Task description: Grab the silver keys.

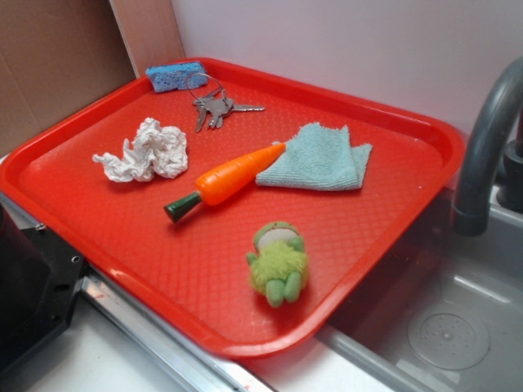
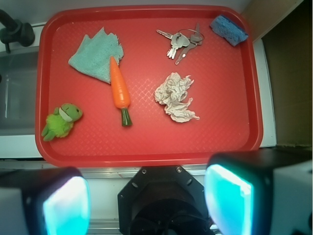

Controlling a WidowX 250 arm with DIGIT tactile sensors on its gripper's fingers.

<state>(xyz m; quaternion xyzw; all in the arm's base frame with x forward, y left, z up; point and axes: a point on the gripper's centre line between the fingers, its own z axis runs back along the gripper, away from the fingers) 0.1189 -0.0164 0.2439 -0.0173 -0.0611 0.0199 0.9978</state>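
Observation:
The silver keys (image 1: 216, 108) lie on their wire ring near the far left corner of the red tray (image 1: 384, 237), just in front of a blue sponge (image 1: 176, 76). From the wrist camera the silver keys (image 2: 180, 41) sit at the tray's upper right, far from my gripper (image 2: 146, 203). The gripper hangs high above the tray's near edge, open, with nothing between its two glowing pads (image 2: 229, 199). It does not show in the exterior view.
A crumpled paper ball (image 2: 176, 96), a toy carrot (image 2: 119, 89), a folded teal cloth (image 2: 96, 54) and a green plush frog (image 2: 61, 120) share the red tray (image 2: 146, 152). A sink with a dark faucet (image 1: 484, 147) lies right of the tray. Cardboard (image 1: 57, 57) stands left of the tray.

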